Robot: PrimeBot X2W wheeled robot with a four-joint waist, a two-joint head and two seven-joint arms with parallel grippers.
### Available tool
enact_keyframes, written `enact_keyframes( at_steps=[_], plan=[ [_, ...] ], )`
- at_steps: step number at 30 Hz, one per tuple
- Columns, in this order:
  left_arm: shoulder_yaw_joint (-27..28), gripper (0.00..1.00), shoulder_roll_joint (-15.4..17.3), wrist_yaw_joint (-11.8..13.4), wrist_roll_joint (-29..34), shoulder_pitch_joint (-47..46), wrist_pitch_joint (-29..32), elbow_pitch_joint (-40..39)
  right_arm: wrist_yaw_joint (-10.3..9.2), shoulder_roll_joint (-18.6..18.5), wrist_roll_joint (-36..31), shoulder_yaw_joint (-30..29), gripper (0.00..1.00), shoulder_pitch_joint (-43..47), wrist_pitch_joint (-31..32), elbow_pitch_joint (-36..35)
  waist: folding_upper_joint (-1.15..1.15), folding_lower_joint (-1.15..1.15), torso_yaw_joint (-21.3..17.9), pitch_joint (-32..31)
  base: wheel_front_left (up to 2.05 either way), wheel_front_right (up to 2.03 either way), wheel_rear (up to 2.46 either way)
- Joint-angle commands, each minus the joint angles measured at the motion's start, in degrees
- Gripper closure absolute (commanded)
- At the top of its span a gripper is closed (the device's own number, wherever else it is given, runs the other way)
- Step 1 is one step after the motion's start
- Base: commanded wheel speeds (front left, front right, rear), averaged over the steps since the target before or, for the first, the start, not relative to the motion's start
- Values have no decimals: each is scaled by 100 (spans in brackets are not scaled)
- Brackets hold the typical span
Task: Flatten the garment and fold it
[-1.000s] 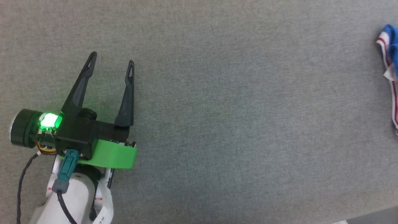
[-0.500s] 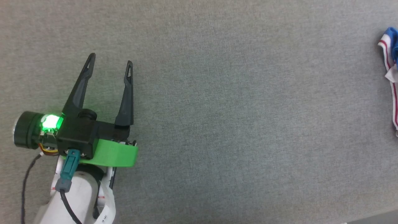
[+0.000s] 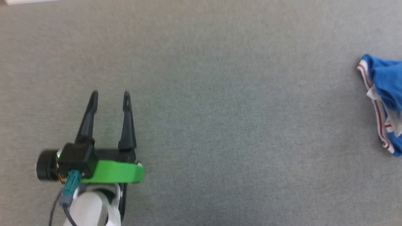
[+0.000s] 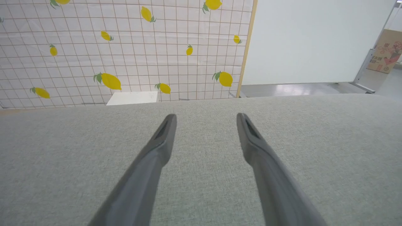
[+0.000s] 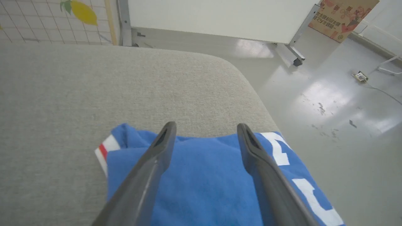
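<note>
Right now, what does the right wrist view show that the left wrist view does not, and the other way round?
Right wrist view: the blue garment with white numerals and red-striped trim, lying beneath the open right gripper; the surface's rounded corner; a floor socket with its cable.
Left wrist view: the open left gripper over bare fabric, and a small white block beyond the far edge.
Shared: the grey fabric surface, the lemon-print cloth, the white panel and the cardboard box.
</note>
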Motion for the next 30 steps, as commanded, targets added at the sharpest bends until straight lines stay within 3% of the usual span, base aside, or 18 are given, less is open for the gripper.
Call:
enact_keyframes(
  at_steps=[1,8,18,24,30],
  plan=[
    [46,0,-61,33,-110,133,-82,48,-11,198,259,-53,0,268,-77,-214,0,0,252,-784,0,0,0],
    [80,0,-140,-60,-397,650,-200,264,-11,725,740,-48,0,1639,91,-1761,0,0,500,-1495,0,0,0],
    [145,0,-242,-31,-418,1062,-279,271,-11,1936,17,-510,0,3283,432,-4473,0,0,756,-2077,0,0,0],
    [116,0,-303,-120,-407,1159,-292,411,-11,2356,-577,-645,0,3960,570,-5239,0,0,888,-2341,0,0,0],
    [155,0,-367,-181,-301,1409,-297,431,-11,2442,-1067,-644,0,4434,394,-5359,0,0,921,-2487,0,0,0]
  ],
)
